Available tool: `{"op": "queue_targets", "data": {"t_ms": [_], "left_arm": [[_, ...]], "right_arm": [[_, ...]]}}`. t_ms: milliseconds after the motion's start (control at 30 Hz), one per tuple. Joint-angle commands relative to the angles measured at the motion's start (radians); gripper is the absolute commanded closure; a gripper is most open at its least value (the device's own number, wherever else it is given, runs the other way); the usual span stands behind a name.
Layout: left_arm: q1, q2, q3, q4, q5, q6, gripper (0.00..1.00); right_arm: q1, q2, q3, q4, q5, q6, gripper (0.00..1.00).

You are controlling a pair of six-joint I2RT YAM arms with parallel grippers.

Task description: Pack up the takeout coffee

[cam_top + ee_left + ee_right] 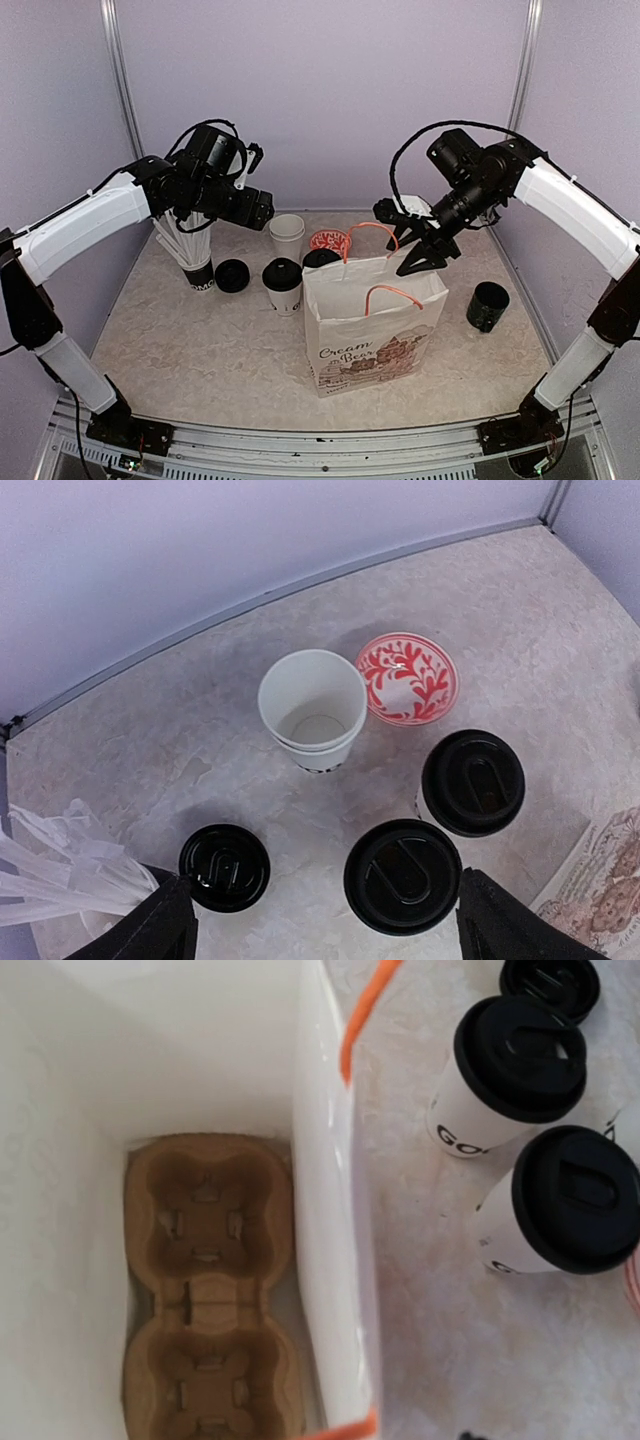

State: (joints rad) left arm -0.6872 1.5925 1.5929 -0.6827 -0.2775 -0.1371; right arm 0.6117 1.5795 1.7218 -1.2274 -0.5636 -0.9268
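Grippers: the left gripper (325, 905) is released. Its fingers (150, 925) are spread wide at the two lower corners of the wrist view and clasp nothing. It hangs above the worktop (520, 610). Directly below the gap stands the first lidded cup (402, 875), white paper under a round black lid, untouched. The second lidded cup (473, 782) stands close beside it, on the side toward the paper bag (600, 880). Farther out is an open cup (313, 712) with no lid, upright, and a red-patterned dish (407, 678) lies just beside it. A loose lid (224, 867) lies flat on the worktop near the left finger, next to the straws (60, 870).

The right gripper (412, 240) hovers over the rear rim of the bag with its jaws standing apart. The rear orange handle (370, 228) rises to it. Whether the handle bears on a finger cannot be told.

The right wrist view looks down into the bag, which stands upright and open. A brown pulp carrier (210, 1290) lies flat on its bottom.

Both lidded cups stand on the worktop outside the bag, by its left rear corner. In the top view one is fully seen, while only the lid of the other shows past the bag's rim.

A black pot (488, 306) stands on the worktop to the right of the bag, well apart from the cups.
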Motion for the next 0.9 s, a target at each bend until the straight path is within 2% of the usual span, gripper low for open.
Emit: {"op": "queue_targets", "data": {"t_ms": [0, 300, 867], "left_arm": [[0.005, 0.040, 0.073, -0.106, 0.191, 0.020, 0.14], [0.002, 0.204, 0.153, -0.270, 0.223, -0.028, 0.19], [-0.030, 0.382, 0.278, -0.382, 0.212, -0.011, 0.18]], "right_arm": [[-0.003, 0.026, 0.044, 0.001, -0.050, -0.007, 0.44], [-0.003, 0.054, 0.066, -0.015, -0.046, -0.003, 0.49], [-0.002, 0.068, 0.065, -0.025, -0.039, -0.003, 0.49]]}}
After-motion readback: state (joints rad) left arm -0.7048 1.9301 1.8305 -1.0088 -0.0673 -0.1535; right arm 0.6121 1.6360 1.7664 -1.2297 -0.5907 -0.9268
